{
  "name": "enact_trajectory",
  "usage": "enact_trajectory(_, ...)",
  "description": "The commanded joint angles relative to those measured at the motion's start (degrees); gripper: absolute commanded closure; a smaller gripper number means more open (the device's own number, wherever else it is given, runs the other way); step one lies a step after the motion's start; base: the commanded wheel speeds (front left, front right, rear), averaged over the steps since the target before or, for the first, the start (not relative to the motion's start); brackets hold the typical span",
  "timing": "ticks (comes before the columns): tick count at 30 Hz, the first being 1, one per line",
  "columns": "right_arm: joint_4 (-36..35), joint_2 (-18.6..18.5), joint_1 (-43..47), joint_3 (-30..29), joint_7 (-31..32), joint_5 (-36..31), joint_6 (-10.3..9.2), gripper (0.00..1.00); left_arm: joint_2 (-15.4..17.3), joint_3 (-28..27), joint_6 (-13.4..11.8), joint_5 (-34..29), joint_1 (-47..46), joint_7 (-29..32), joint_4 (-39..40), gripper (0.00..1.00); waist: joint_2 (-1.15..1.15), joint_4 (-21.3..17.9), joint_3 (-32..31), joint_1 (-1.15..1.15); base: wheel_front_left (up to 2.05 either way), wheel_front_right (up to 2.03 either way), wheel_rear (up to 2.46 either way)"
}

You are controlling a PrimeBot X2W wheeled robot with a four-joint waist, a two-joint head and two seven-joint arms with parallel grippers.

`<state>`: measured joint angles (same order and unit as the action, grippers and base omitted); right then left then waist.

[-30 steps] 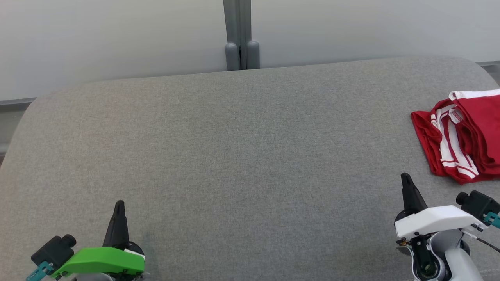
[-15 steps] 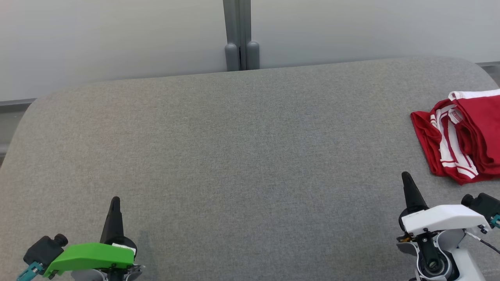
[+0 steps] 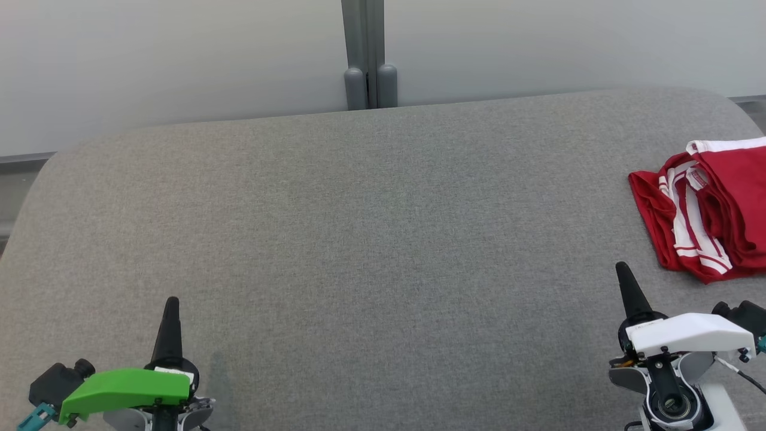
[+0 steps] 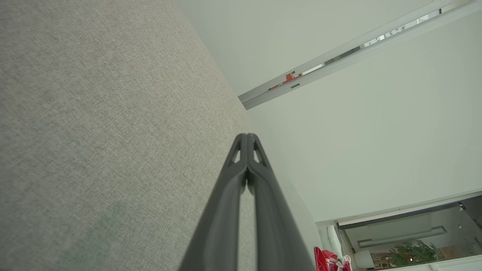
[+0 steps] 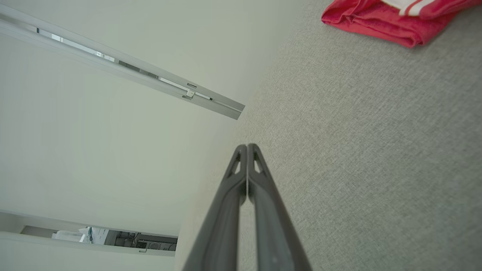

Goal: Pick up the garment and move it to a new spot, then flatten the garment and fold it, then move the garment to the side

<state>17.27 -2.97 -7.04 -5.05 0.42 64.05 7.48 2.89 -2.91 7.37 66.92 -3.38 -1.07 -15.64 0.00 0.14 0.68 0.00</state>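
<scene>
1. Left gripper (image 3: 171,304), jaws together and empty, hovers over the grey padded surface (image 3: 371,239).
2. Right gripper (image 3: 623,270), likewise closed on nothing, sits near the red-and-white garment (image 3: 727,197), folded at the surface's right side.
3. Risk: a pinch catching one layer could drag the pile apart.
4. Its neck tag (image 3: 697,177) is unreadable.

— Where's the garment (image 3: 712,209)?
— On the padded table (image 3: 371,239), by its right edge, beyond the right gripper (image 3: 622,272).
— And the left gripper (image 3: 172,305)?
— Over the front-left corner; a post (image 3: 366,54) stands behind the far edge.
</scene>
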Motion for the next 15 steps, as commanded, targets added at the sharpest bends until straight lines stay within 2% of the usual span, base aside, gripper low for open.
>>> enact_trajectory(1, -0.8, -0.1, 0.2, -0.2, 0.3, 1.8, 0.04, 1.00, 0.5, -0.3, 0.1, 1.5, -1.6, 0.3, 0.6, 1.00, 0.00, 0.0, 0.0, 0.00, 0.00, 0.00, 0.00)
enact_trajectory(15, -1.6, -0.1, 0.4, -0.6, 2.0, 9.4, 0.03, 1.00, 0.5, -1.2, 0.1, 8.5, -2.1, 2.4, 1.0, 1.00, 0.00, 0.0, -0.1, 0.00, 0.00, 0.00, 0.00)
